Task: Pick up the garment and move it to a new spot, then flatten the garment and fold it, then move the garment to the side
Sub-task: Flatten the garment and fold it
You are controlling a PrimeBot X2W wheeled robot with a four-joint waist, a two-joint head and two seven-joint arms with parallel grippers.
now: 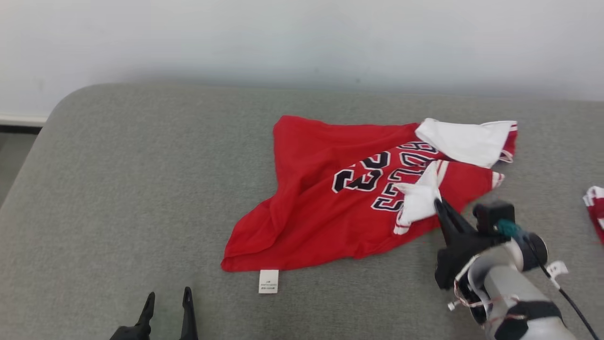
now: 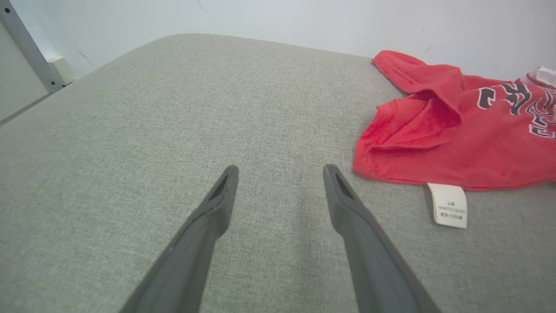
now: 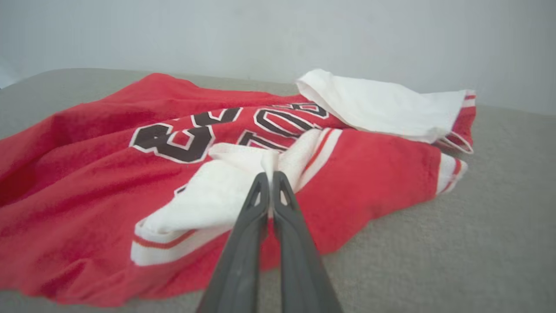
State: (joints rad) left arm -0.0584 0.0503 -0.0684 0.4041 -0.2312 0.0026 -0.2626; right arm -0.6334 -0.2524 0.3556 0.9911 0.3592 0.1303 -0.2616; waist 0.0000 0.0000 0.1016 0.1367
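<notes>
The garment [image 1: 325,198] is a red jersey with dark lettering and white sleeves, lying crumpled on the grey cushioned surface [image 1: 141,189], right of centre. My right gripper [image 1: 438,202] is shut on the garment, pinching a fold of its white sleeve [image 3: 243,174] at the near right edge; in the right wrist view the closed gripper [image 3: 270,176] meets the cloth. My left gripper [image 1: 168,295] stands open at the bottom left, apart from the garment [image 2: 456,130]. In the left wrist view the left gripper [image 2: 281,169] has nothing between its fingers.
A white care label [image 1: 268,281] sticks out from the garment's near hem. Another red and white piece of cloth [image 1: 595,208] lies at the right edge. A pale wall [image 1: 302,42] runs behind the surface, whose left corner is rounded.
</notes>
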